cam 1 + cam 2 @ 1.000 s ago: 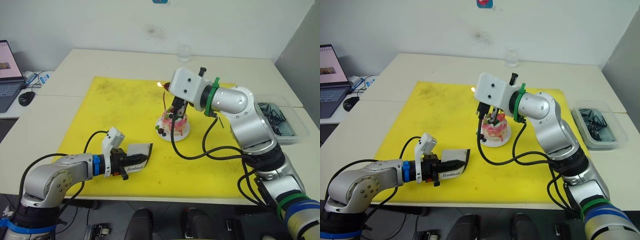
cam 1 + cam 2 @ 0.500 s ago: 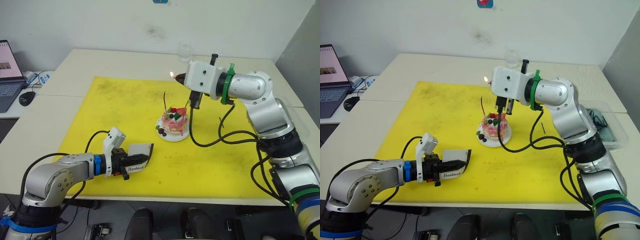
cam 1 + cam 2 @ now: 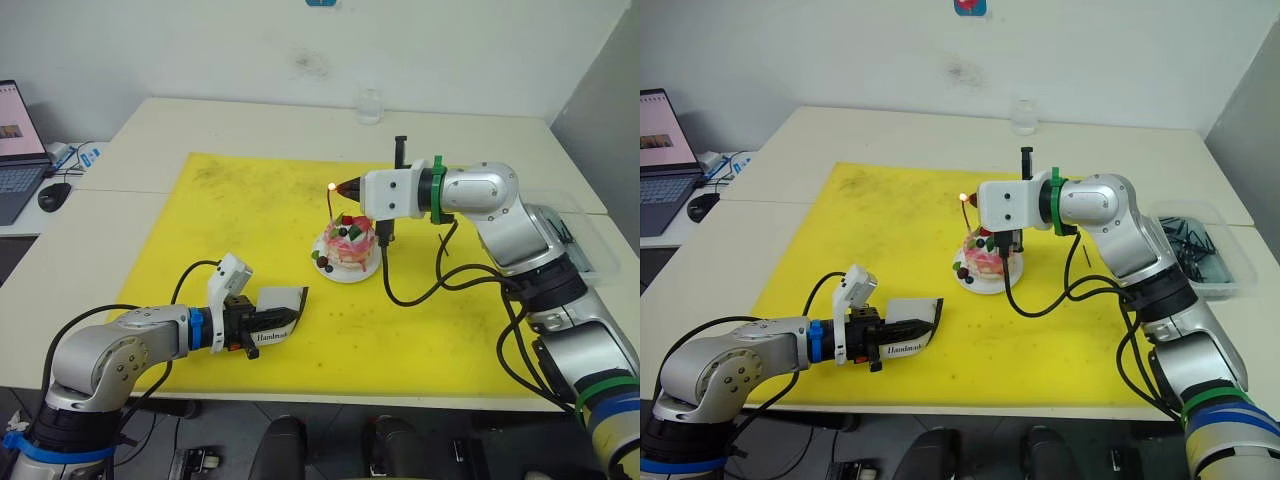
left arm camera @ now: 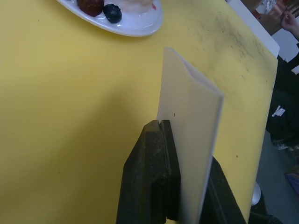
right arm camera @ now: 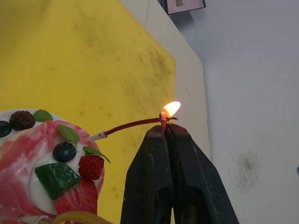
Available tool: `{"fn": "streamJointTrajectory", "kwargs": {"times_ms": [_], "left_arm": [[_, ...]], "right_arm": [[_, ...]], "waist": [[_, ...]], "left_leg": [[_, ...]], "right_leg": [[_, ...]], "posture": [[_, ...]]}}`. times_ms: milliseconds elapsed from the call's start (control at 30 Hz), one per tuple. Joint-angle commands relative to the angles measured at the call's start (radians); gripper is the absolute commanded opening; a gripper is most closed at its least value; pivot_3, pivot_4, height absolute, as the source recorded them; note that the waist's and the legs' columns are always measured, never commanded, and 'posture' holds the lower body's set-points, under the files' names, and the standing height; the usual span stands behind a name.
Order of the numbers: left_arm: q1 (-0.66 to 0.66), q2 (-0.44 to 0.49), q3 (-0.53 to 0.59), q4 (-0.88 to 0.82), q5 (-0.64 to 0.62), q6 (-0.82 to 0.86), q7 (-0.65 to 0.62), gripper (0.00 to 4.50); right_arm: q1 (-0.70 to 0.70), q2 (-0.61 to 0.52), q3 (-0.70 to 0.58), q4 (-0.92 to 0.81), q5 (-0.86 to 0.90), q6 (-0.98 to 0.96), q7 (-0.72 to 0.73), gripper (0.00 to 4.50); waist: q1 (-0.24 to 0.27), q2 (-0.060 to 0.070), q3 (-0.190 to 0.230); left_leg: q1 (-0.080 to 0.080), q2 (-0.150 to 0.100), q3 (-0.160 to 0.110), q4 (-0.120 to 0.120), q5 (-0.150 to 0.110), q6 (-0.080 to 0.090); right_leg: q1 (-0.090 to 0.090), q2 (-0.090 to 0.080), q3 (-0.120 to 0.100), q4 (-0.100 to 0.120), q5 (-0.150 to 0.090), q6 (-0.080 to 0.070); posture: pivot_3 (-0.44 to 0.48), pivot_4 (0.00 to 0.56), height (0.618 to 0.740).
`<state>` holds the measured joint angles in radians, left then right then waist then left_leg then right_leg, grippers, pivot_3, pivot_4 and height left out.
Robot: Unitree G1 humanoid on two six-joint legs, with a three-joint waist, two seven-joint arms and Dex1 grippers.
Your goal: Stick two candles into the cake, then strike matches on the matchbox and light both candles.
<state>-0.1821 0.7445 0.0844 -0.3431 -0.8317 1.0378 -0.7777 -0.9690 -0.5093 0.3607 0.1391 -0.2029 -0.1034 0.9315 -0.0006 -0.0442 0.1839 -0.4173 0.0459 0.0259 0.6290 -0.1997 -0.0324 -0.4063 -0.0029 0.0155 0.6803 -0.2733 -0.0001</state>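
Note:
The small pink-and-white cake (image 3: 348, 244) sits on its white plate (image 3: 330, 270) in the middle of the yellow mat. A thin reddish candle (image 5: 131, 125) rises tilted from the cake. My right gripper (image 3: 346, 187) is shut on a match, level with the candle's top. A small flame (image 5: 171, 108) burns where the match's tip meets the candle's upper end. Which of the two carries the flame I cannot tell. At the mat's front, my left gripper (image 3: 252, 331) is shut on the white "Handmade" matchbox (image 3: 278, 316), held on edge above the mat (image 4: 191, 140).
The yellow mat (image 3: 230, 210) covers the pale table. A clear glass (image 3: 369, 105) stands at the back. A clear bin (image 3: 1195, 250) of dark pieces sits at the right edge. A laptop (image 3: 18, 150) and a mouse (image 3: 52, 196) lie on the left.
My right gripper rose from over the cake, swung back and right, then came down with the burning match to the candle's top. The left gripper and matchbox have stayed put.

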Motion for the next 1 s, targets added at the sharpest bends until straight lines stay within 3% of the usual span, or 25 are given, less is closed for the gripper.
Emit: {"fn": "streamJointTrajectory", "kwargs": {"times_ms": [33,1000], "left_arm": [[-0.015,-0.007,-0.004,-0.015,-0.004,-0.011,-0.011,0.0],[-0.018,-0.008,-0.007,-0.011,0.006,-0.01,-0.025,0.0]], "right_arm": [[-0.018,0.003,-0.021,-0.008,-0.006,-0.017,-0.017,0.02],[-0.037,0.029,-0.027,0.045,-0.022,-0.038,-0.052,0.02]], "waist": [[0.0,0.0,0.0],[0.0,0.0,0.0]], "left_leg": [[0.0,0.0,0.0,0.0,0.0,0.0],[0.0,0.0,0.0,0.0,0.0,0.0]], "right_leg": [[0.0,0.0,0.0,0.0,0.0,0.0],[0.0,0.0,0.0,0.0,0.0,0.0]], "posture": [[0.0,0.15,0.74],[0.0,0.15,0.74]]}}
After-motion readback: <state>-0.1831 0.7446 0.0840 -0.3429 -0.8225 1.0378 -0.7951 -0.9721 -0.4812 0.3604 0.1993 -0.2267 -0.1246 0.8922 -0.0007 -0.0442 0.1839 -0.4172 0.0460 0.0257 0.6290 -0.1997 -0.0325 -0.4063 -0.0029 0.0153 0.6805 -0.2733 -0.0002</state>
